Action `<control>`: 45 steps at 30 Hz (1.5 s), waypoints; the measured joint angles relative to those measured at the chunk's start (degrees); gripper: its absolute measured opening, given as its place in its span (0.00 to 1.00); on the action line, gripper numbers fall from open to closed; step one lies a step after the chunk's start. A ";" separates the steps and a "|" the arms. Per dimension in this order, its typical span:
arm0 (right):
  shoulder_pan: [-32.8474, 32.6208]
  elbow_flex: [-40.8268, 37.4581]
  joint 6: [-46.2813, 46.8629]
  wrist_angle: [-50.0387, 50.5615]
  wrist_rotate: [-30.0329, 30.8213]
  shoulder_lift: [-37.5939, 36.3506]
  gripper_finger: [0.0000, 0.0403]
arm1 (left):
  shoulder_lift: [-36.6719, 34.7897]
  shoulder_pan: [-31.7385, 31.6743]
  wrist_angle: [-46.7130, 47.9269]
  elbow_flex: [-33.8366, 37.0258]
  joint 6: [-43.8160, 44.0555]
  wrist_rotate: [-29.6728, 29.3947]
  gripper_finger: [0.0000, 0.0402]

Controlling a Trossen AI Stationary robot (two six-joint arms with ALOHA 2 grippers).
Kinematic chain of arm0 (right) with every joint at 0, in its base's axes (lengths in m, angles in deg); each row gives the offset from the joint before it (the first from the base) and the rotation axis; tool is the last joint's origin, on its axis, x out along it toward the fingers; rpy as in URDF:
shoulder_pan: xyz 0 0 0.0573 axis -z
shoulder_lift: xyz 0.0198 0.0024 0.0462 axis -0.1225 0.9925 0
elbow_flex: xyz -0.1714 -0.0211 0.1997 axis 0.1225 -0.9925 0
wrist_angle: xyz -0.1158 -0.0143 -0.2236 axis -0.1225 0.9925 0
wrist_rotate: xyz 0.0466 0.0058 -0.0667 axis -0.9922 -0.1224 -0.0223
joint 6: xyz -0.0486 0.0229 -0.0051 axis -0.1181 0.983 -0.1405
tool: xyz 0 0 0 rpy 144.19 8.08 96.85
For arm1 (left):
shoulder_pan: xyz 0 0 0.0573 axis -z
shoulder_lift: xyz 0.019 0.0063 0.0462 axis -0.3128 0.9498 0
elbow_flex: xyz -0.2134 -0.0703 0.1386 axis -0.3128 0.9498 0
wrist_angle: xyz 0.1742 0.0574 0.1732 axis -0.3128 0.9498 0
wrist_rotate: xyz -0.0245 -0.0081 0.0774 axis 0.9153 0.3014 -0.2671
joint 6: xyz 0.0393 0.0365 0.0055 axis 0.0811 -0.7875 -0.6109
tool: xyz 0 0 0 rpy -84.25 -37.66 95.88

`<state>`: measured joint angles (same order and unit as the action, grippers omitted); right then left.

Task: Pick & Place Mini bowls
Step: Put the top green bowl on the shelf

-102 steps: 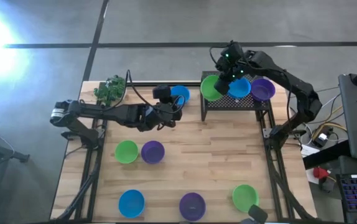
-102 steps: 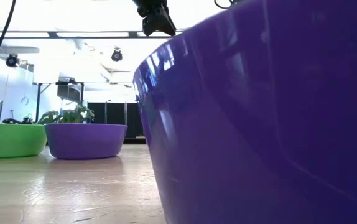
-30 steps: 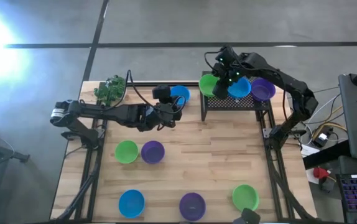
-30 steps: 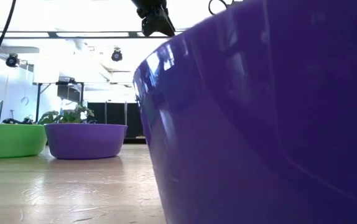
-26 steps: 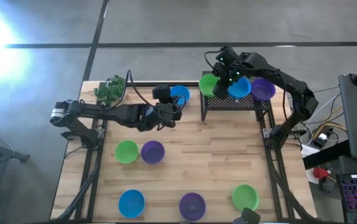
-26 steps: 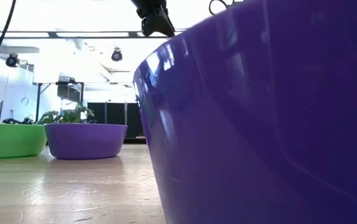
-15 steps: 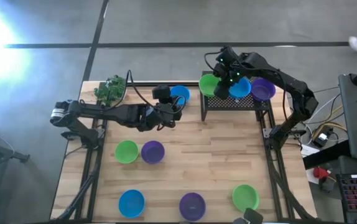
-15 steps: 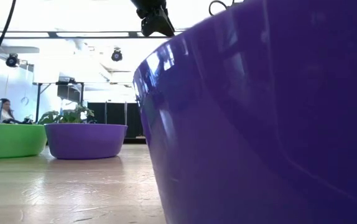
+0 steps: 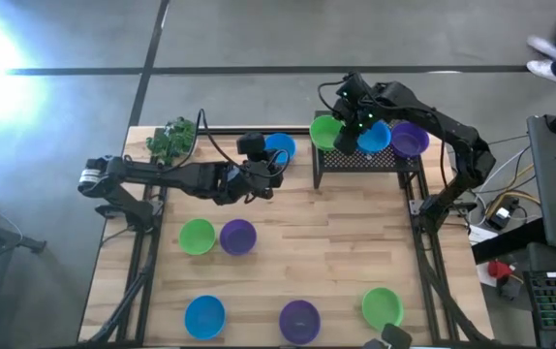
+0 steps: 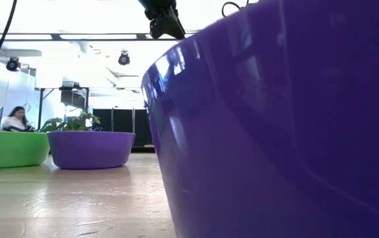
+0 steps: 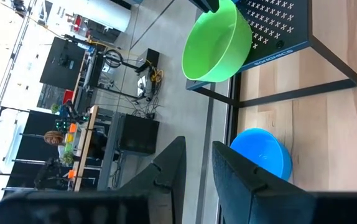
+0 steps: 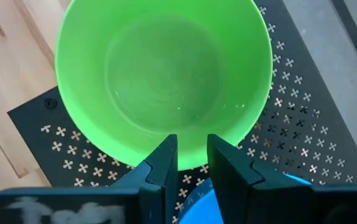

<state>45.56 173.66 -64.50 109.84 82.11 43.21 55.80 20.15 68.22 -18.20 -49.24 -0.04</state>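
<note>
Three mini bowls sit in a row on a black perforated stand at the far right: green, blue, purple. My right gripper hangs over the stand between the green and blue bowls, pointing down, fingers close together with nothing between them. My left gripper hovers open and empty beside a blue bowl that rests on the table. Five more bowls rest on the table: green, purple, blue, purple, green. My right gripper's fingertips stand over the green bowl's rim on the side facing the blue bowl, coming from above. Whether they touch that rim I cannot tell. The bowl sits upright on the stand.
A small leafy plant stands at the table's far left corner. The middle of the wooden table is bare. In the low view one purple bowl fills the right side. A person sits in the room beyond.
</note>
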 joint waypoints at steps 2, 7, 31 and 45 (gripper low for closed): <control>0.00 0.00 -0.01 0.04 0.00 0.00 0.21 | 0.00 -0.01 0.00 0.00 0.00 0.00 0.21; 0.00 0.00 0.64 0.12 3.10 0.00 0.21 | 0.00 0.00 -0.02 0.00 0.00 0.00 0.21; -0.02 -0.09 -0.21 -0.38 -0.42 1.25 0.17 | 0.00 -0.01 -0.17 0.00 0.00 0.00 0.21; 0.00 -0.15 0.00 0.33 -0.15 2.00 0.17 | 0.00 -0.01 0.01 0.02 -0.01 0.01 0.21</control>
<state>45.56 173.50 -64.50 110.17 81.95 45.21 55.80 20.14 68.23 -18.18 -49.24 -0.03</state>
